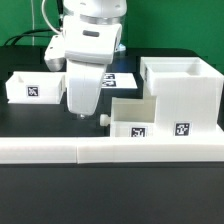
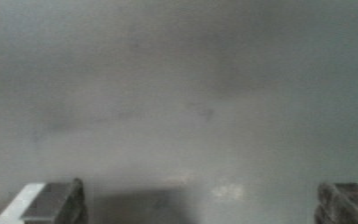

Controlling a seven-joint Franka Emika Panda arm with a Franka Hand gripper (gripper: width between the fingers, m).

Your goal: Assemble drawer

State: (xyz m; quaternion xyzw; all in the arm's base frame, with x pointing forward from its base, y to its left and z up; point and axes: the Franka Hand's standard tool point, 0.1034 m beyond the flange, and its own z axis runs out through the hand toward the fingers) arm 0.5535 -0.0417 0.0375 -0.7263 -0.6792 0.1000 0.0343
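In the exterior view my white gripper (image 1: 80,110) points down at the dark table, just to the left of a small white knob (image 1: 100,118). A small white drawer box (image 1: 30,88) with a tag sits at the exterior view's left. A large white drawer case (image 1: 182,88) stands at the right, and a lower white drawer box (image 1: 135,120) with a tag sits against its left side. In the wrist view my gripper (image 2: 201,205) is open, with its fingertips (image 2: 51,200) wide apart over blurred bare grey table. Nothing lies between them.
The marker board (image 1: 122,77) lies flat behind the arm. A long white rail (image 1: 110,150) runs across the table. A black cable runs at the far left back.
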